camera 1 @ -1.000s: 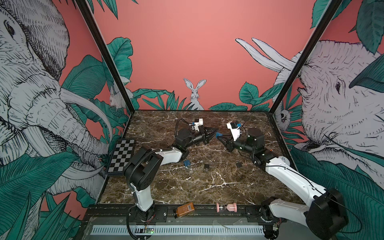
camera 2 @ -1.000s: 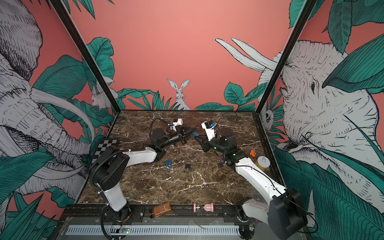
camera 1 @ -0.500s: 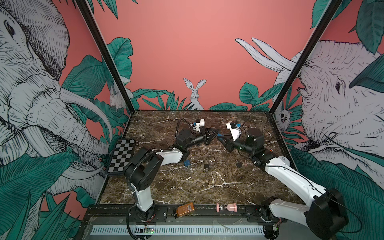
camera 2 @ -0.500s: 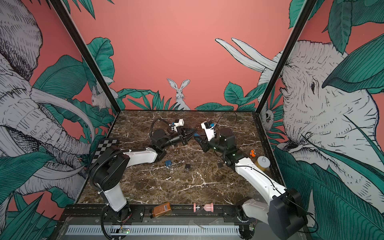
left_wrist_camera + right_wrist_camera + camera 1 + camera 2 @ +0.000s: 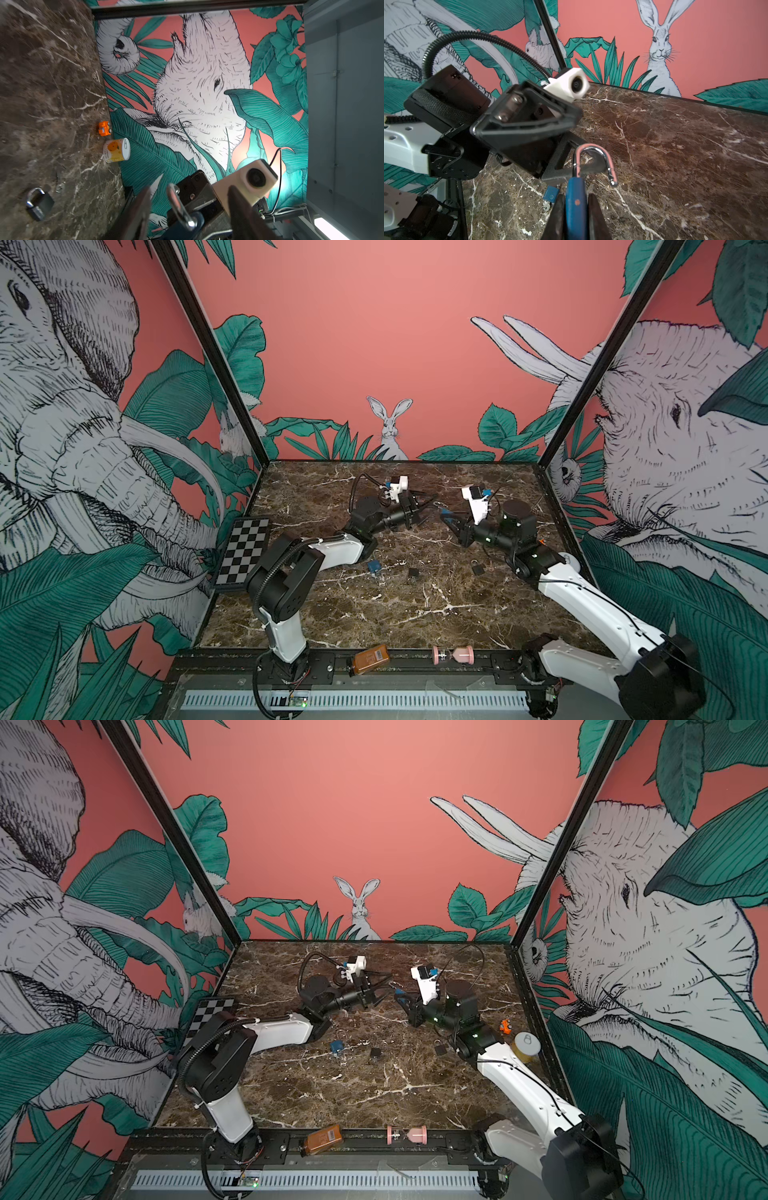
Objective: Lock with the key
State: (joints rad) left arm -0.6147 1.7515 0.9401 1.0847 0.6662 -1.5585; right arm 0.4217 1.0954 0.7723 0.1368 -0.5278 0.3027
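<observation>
The left claw [image 5: 427, 511] has just sprung wide around the open shackle [image 5: 591, 150] of the blue padlock [image 5: 575, 207], which the right claw [image 5: 449, 517] grips tight above the tabletop [image 5: 415, 605]; it seems still unlocked, and no key shows.

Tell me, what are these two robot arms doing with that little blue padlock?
The right gripper is clamped on the body of a blue padlock. It holds the padlock above the marble table, with the shackle swung open. The left gripper faces it with its jaws spread wide, gripping nothing. A second blue padlock and a black padlock lie on the table. The held padlock isn't locked yet.
</observation>
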